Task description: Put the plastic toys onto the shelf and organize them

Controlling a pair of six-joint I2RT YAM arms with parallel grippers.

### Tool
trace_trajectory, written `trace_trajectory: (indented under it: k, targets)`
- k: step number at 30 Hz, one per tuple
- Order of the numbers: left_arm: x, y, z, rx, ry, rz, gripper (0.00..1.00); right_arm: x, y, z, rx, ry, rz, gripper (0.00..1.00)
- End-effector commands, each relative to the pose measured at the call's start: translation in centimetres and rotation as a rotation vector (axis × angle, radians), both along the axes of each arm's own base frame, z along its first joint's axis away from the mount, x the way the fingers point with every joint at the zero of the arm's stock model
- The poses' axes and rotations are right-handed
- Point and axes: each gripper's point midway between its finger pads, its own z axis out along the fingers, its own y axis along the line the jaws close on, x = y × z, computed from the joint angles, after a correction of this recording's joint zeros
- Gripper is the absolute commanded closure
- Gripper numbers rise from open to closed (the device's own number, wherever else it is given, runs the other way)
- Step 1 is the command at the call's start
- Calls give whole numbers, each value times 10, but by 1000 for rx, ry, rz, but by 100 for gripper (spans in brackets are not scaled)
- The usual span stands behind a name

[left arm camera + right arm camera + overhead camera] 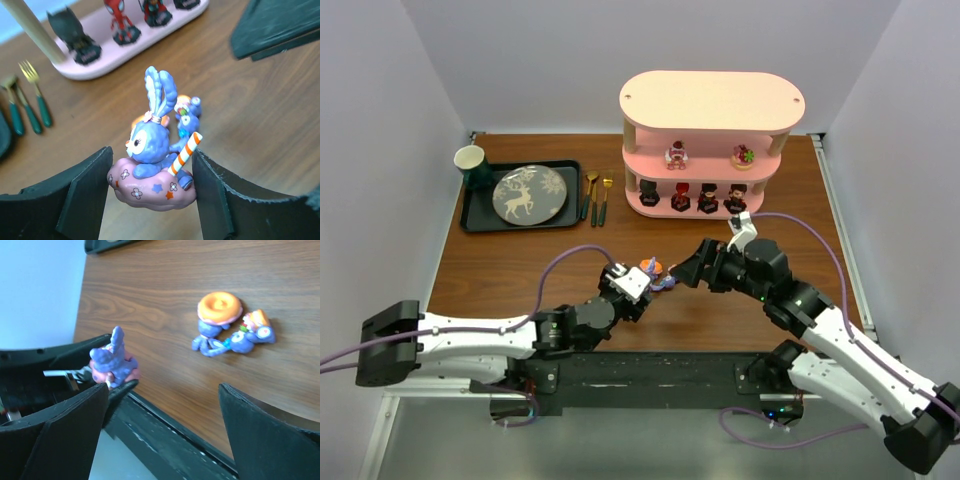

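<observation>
Left tool (151,187) well above the near part of the counter (490,270), pinching a purple-blue bunny (150,145) by its pink cloud base, one dark finger pressed to each side. Upright in the grip, ears up, striped candy stick at its flank. Lifted or resting on the wood? Lifted.

Right tool (165,427) just beside, coming in from the right, spread wide, nothing between the fingers.

Just past both, out on the bare wood: an orange-topped bunny (218,310) and a second bunny (252,332), touching each other, poses hard to make out.

Further back, the pink shelf (712,100), right of centre on the counter. Bottom tier: four dark figurines (708,199), standing in a row. Middle tier: two pink and red figures (676,155), well apart, one left, one right.

Far left: black tray (475,215) carrying a patterned plate (529,193), green cup (470,160) at its back corner. Gold cutlery (592,195) between tray and shelf.
</observation>
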Motion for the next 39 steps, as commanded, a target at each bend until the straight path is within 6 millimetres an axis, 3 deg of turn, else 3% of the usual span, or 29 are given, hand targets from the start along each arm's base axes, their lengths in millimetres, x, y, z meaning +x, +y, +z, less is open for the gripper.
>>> trace_trajectory:
  k: [1, 8, 17, 23, 27, 29, 32, 39]
  targets:
    - [12, -7, 34, -16, -166, 30, 78, 16, 16, 43, 135, -55, -40, 8]
    - [15, -18, 34, 37, -206, 32, 78, 23, 40, 58, 221, -57, -9, 16]
    - [15, -28, 34, 40, -219, 19, 78, 30, 61, 43, 217, -20, 5, 28]
    - [13, -31, 34, 32, -218, 12, 78, 39, 62, 33, 187, -8, -35, 48]
    - [15, -28, 34, 35, -217, 32, 75, 37, 65, 30, 181, 0, -29, 74]
    - [15, -28, 32, 43, -214, 36, 73, 36, 66, 30, 180, 2, -19, 82]
    - [13, -32, 30, 43, -180, 30, 60, 34, 64, 26, 156, -4, -12, 100]
    - [8, -33, 29, -2, -102, 24, 27, 34, 56, 23, 97, -43, -4, 100]
